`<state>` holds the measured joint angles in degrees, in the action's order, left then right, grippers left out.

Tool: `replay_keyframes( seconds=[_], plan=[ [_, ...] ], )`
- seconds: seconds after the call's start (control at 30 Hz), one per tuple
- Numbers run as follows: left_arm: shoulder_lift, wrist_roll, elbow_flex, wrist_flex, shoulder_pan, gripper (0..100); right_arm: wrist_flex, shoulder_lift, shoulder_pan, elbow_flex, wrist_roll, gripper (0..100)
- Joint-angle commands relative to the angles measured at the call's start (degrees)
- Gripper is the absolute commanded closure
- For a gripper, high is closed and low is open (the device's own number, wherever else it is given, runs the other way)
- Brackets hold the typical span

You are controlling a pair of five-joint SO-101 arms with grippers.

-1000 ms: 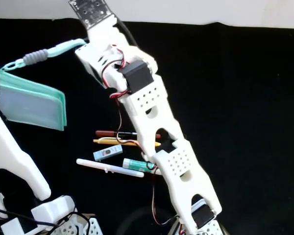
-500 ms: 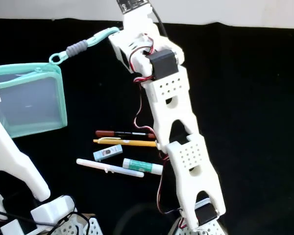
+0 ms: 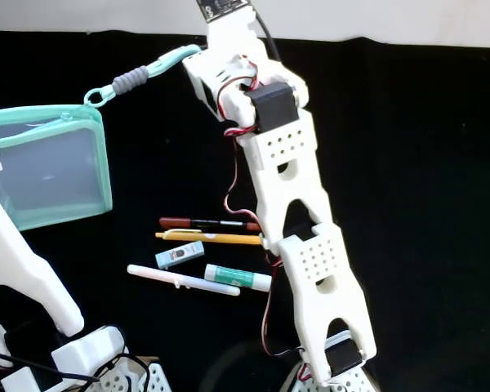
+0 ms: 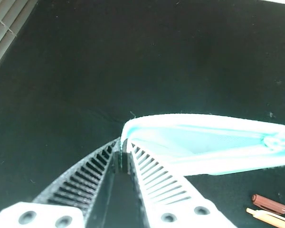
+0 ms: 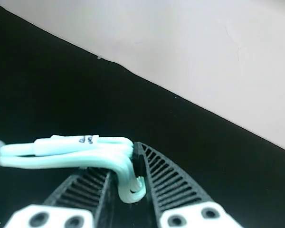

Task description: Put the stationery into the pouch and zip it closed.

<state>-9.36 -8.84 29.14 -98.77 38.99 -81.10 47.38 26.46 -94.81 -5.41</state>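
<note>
**While the pouch is hanging between two arms, the stationery is still waiting on the table**

Now that the right arm is settling after its swing to the right, the pouch (image 3: 53,167) is showing its broad face to the high camera. A second ago it was hanging edge-on and sagging. In the last half second almost nothing is shifting.

- The strap (image 3: 139,75) is running taut from the pouch's top corner to the right gripper (image 5: 134,156), which is pinching the strap's looped end tight.
- The left gripper (image 4: 122,147) is clamping narrowly on the pouch's opposite end, at the table's left edge in the high view.
- In the left wrist view the pouch's two lips are standing slightly apart, with the zip slider (image 4: 275,141) at the far end. My reading is that the pull is opening the mouth, though how far is unclear.

The stationery is lying loose on the black table (image 3: 408,204), just below the pouch and beside the right arm: a brown pen (image 3: 204,222), a yellow pen (image 3: 212,238), a white pen (image 3: 180,279) and two short items. Nothing is inside yet, so loading and zipping are both still ahead.
</note>
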Motion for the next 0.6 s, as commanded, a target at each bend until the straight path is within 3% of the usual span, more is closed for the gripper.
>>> replay_keyframes(
  seconds=[0.0,0.3,0.57],
  plan=[
    [0.22,0.35,-0.75,-1.67,0.57,99,-0.75,-2.86,-2.86,-6.11,-0.18,99.2],
    [0.22,0.35,-0.84,-1.67,0.57,99,-8.13,-2.51,-1.54,-6.02,-0.18,97.9],
    [0.22,0.35,-0.66,-1.67,-0.04,99,-12.53,-2.95,2.07,-6.02,4.57,72.5]
  ],
)
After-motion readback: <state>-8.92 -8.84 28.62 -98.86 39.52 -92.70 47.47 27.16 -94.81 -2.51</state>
